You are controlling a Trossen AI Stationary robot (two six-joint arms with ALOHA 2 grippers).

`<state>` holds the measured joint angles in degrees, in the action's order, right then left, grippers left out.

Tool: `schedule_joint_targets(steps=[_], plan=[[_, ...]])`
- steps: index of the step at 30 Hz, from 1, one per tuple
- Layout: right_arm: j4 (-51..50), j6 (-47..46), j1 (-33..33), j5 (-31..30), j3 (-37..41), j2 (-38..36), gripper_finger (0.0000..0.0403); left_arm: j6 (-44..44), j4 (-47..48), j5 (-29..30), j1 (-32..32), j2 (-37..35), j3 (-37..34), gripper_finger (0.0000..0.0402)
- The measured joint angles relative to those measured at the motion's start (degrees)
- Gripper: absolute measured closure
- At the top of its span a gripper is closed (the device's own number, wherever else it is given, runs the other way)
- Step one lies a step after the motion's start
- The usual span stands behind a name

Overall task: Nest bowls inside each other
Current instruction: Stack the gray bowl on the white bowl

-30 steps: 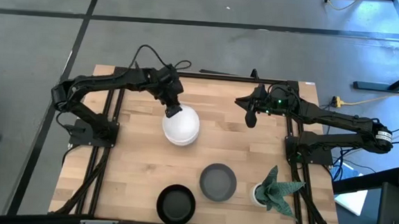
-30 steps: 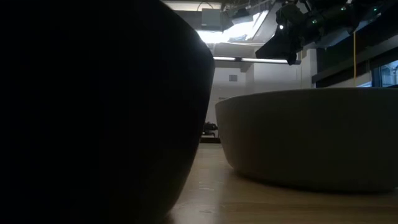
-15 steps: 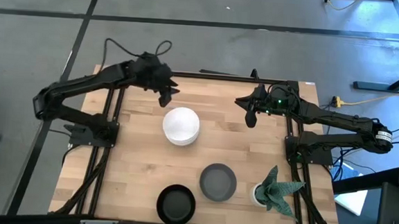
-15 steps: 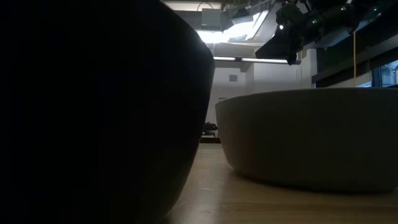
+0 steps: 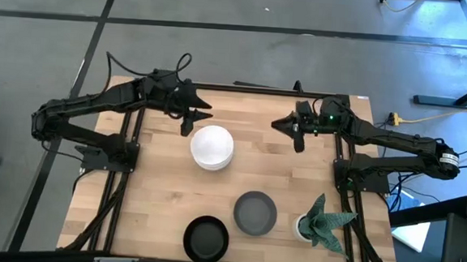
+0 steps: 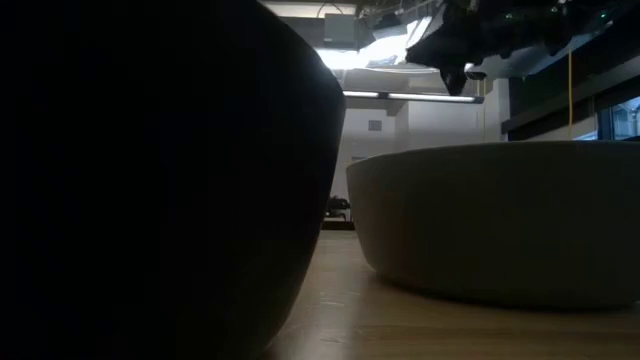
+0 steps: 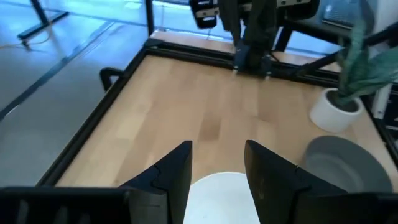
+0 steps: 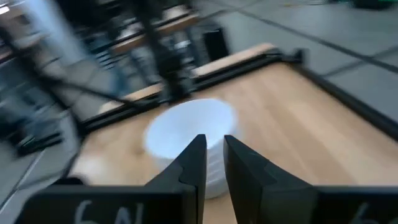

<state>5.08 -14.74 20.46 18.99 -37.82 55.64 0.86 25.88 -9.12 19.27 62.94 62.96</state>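
White bowls (image 5: 211,146) sit nested in one stack on the table's middle, toward the far side. The stack also shows in the right wrist view (image 8: 189,134) and at the lower edge of the left wrist view (image 7: 217,196). A grey bowl (image 5: 255,212) and a black bowl (image 5: 206,238) stand apart near the front edge. My left gripper (image 5: 187,122) hovers open above the stack's far left side and touches nothing. My right gripper (image 5: 296,136) hangs to the right of the stack with a narrow gap between its fingers (image 8: 214,155), which hold nothing.
A small white pot with a spiky green plant (image 5: 319,221) stands at the front right, beside the grey bowl. In the low view the black bowl (image 6: 150,180) and the grey bowl (image 6: 500,220) fill the foreground. Bare wood lies left of the stack and along the far edge.
My left gripper has risen off the top of the white stack, tipping closer to level. The stack has stayed where it was. My right gripper has shifted a little, turning as it moved.
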Motion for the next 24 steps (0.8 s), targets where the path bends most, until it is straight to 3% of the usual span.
schedule_joint_targets(steps=[5,11,17,24], plan=[[-0.25,5.30,-4.49,3.00,0.00,0.00,0.0345,-0.07,0.24,1.98,-3.35,0.10,0.02,0.0260],[-3.02,9.48,-10.09,-1.00,-0.12,0.00,0.0345,0.07,1.31,6.40,-6.40,0.11,0.02,0.0260],[-13.80,7.32,-16.24,-7.90,-4.35,0.52,0.0345,0.92,3.77,7.48,-8.12,0.11,0.02,0.0260],[-12.17,-0.94,-20.03,-10.99,-10.69,3.37,0.0345,1.42,6.21,8.17,-10.35,0.11,0.02,0.0260]])
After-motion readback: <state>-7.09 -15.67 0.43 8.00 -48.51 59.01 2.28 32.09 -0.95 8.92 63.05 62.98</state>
